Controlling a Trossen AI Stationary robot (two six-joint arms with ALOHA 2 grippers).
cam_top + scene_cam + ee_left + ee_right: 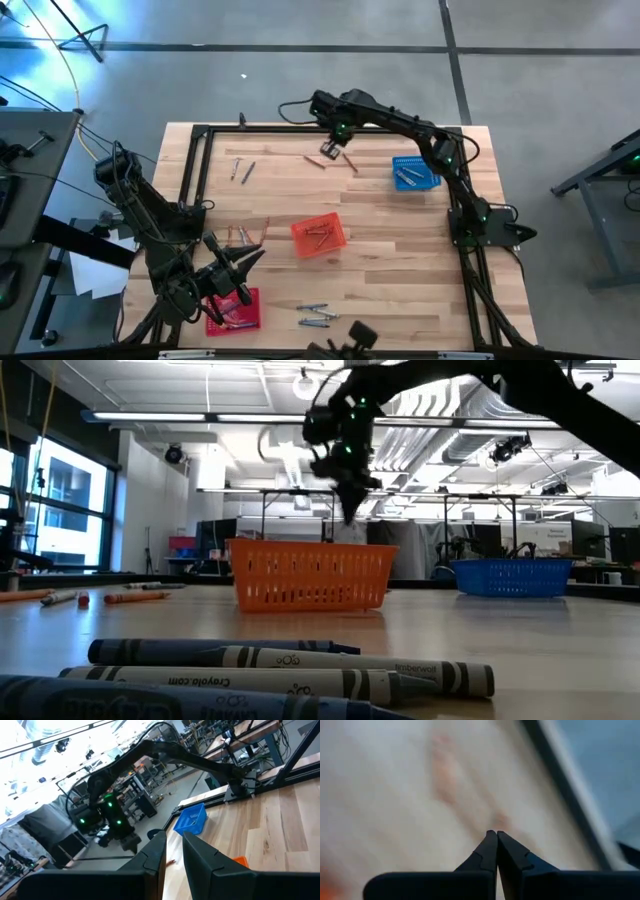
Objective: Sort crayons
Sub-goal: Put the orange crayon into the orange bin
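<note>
Three baskets sit on the tabletop [400, 250]: a blue basket [415, 172] at about two o'clock from the middle, an orange basket [319, 237] near the centre, and a red basket [236, 310] at seven o'clock, under the left arm. The right pincer [331, 149] hangs over the far edge at twelve o'clock, its fingers pressed together; whether a crayon is caught in the tips I cannot tell, for the right wrist view shows only closed tips above blurred wood. Two red crayons [333, 161] lie just beside that pincer, at five and seven o'clock from it, their long axes slanting across the tabletop; the right arm is far the nearer to them. Two grey crayons [241, 170] lie at ten o'clock, a few mixed crayons [246, 235] at nine o'clock between the left arm and the orange basket, and about four bluish crayons [316, 316] at six o'clock by the near edge. Each basket already holds some sticks, too small to count. The left pincer [232, 262] waits at eight o'clock, fingers slightly parted, holding nothing.
</note>
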